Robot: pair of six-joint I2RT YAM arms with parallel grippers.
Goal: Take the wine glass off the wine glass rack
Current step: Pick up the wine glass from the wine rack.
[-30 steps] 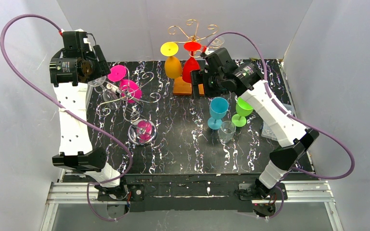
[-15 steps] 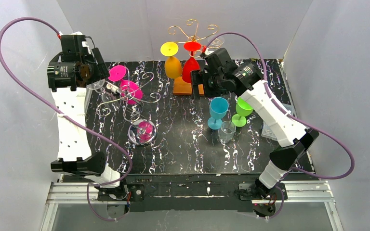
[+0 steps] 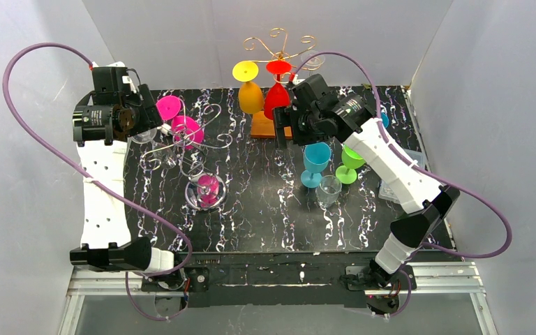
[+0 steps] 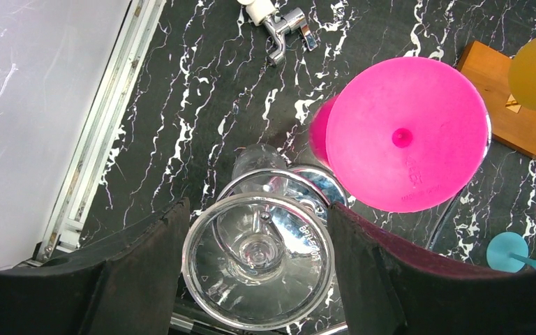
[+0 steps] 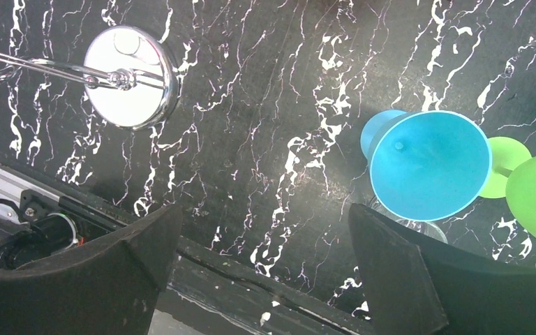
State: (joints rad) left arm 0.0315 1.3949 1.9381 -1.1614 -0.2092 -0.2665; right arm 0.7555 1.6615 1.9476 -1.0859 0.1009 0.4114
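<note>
The clear wine glass (image 4: 258, 258) hung foot-up between the fingers of the left gripper (image 4: 258, 213), its round transparent foot filling the gap so that both black fingers (image 4: 146, 265) pressed against its rim; the jaws were clamped on it, held fairly wide by the foot. From above, this glass (image 3: 143, 132) sat at the far left of the black white-veined marble table (image 3: 265, 216), at the outer end of the curly silver wire rack (image 3: 194, 201) and just under the left gripper (image 3: 134, 118). Whether it was free of the rack's wire arm could not be told, since chrome curves showed directly behind it in the left wrist view. One bright pink plastic wine glass (image 3: 169, 107) hung upside down from the same rack, its pink foot (image 4: 405, 139) just beside the clear foot. The right gripper (image 5: 265, 213) had its jaws spread far apart with nothing between them, only the table below. In the top view it (image 3: 286, 122) hovered just beside the red wine glass (image 3: 277, 94), which hung next to a yellow wine glass (image 3: 250, 94) on the gold wire rack (image 3: 277, 42) with its wooden block. A turquoise wine glass (image 3: 315, 160), a lime-green wine glass (image 3: 351, 159) and a small clear tumbler (image 3: 328, 190) stood together near the right arm.
</note>
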